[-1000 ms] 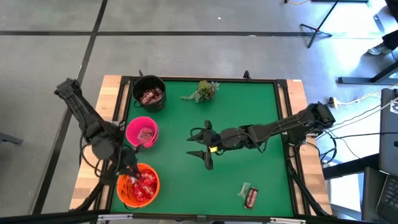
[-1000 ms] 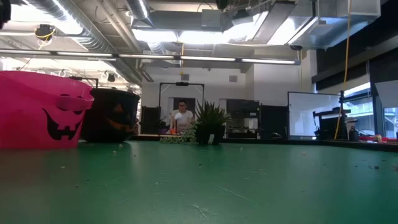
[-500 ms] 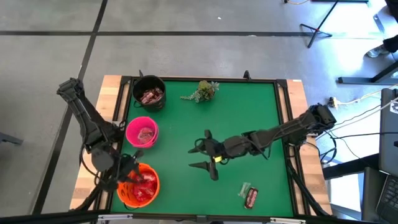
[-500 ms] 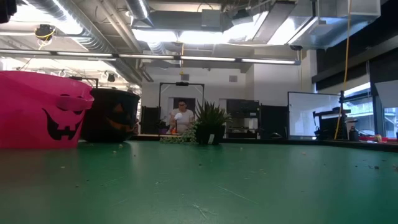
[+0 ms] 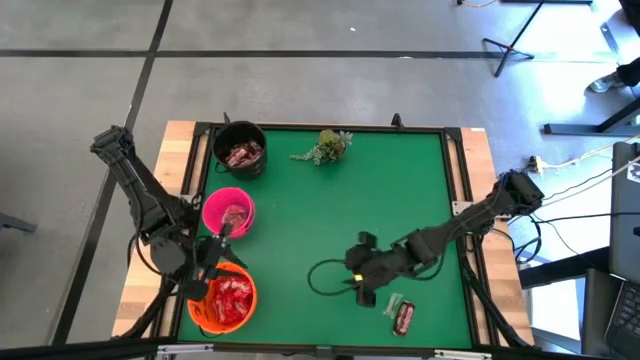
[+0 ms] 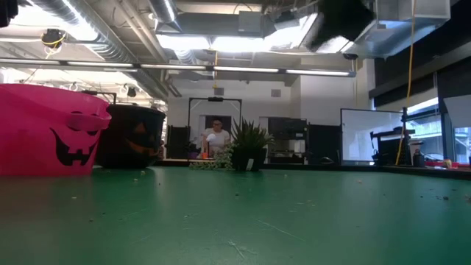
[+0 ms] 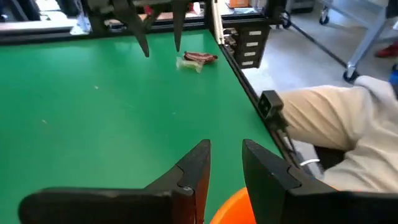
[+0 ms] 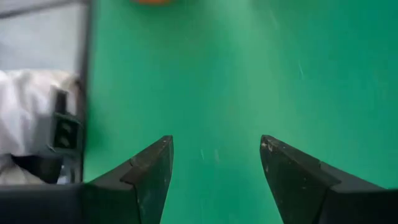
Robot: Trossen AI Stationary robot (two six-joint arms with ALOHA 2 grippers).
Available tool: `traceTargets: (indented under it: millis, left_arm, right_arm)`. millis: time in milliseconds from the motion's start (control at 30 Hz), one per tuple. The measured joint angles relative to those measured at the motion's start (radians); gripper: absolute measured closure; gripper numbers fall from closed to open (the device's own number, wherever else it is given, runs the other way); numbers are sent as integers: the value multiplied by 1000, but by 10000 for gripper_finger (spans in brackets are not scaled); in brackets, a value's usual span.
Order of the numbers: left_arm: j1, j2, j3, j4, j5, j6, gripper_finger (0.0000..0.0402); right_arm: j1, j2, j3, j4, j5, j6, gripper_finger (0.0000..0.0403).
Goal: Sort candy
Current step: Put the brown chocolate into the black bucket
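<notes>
Right gripper (image 5: pixel 352 283) shifted toward candy (image 5: pixel 403 317) at desk (image 5: pixel 400 190) edge, jaws spread; descent to be centred. Left gripper (image 5: pixel 212 265) above orange bowl (image 5: pixel 247 300), jaws slightly parted, nothing pinched.

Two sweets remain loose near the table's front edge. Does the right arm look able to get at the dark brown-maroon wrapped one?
Probably yes: the right claw stands open beside the dark brown-maroon wrapped sweet, with the clear-wrapped sweet between.
</notes>
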Motion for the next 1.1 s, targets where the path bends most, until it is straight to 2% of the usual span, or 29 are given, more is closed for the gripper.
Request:
traceTargets:
  millis: [133,367,533,667,867,1100]
  left_arm:
    - [-2,0,0,-3,-39,92,318]
    - [0,0,0,9,-176,103,318]
    - [0,0,0,7,-214,103,318]
    - [0,0,0,10,-236,92,318]
    - [0,14,0,12,-284,75,318]
    - [0,38,0,23,-289,62,318]
  right_arm:
    - [71,0,0,-190,-13,188,166]
    - [244,0,0,-363,-39,457,166]
    - [330,0,-18,-372,-23,777,166]
    - [379,9,-59,-373,-21,943,166]
    - [416,16,-156,-310,-47,1073,166]
    - [426,16,-259,-206,-74,1125,166]
